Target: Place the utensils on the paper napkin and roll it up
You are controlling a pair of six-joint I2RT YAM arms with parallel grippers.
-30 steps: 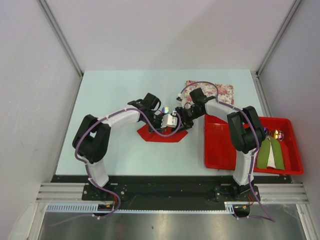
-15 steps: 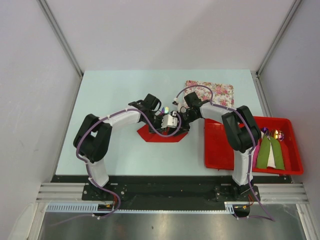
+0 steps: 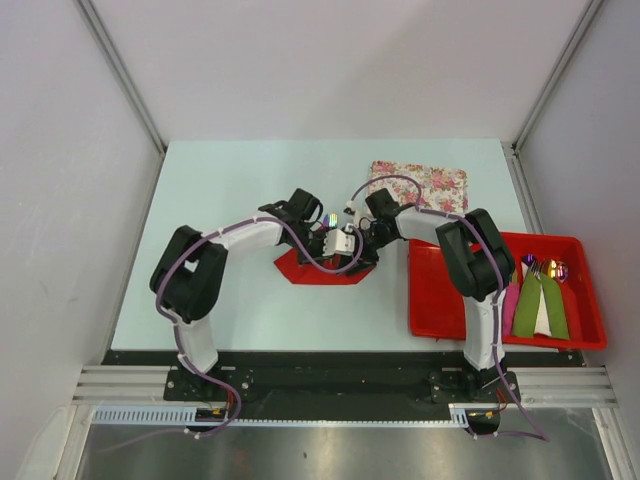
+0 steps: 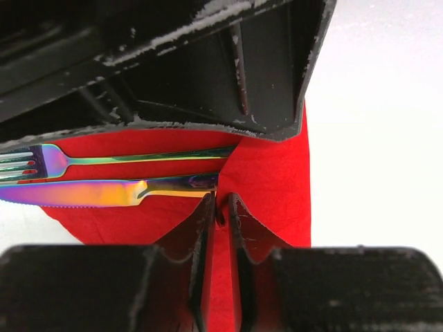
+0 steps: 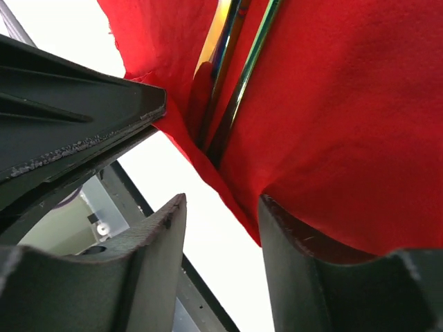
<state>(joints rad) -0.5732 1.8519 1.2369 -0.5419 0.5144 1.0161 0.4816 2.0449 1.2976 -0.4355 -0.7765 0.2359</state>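
Left wrist, not overhead: fork (image 4: 43, 161), knife (image 4: 83, 193) on paper napkin (image 4: 271, 181)

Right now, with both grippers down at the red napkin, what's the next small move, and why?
Probably close the right gripper: its fingers stand open with the raised edge of the napkin between them. The fork and knife lie side by side on the paper, and the left gripper looks pinched shut on it, so a second grip would let rolling begin.
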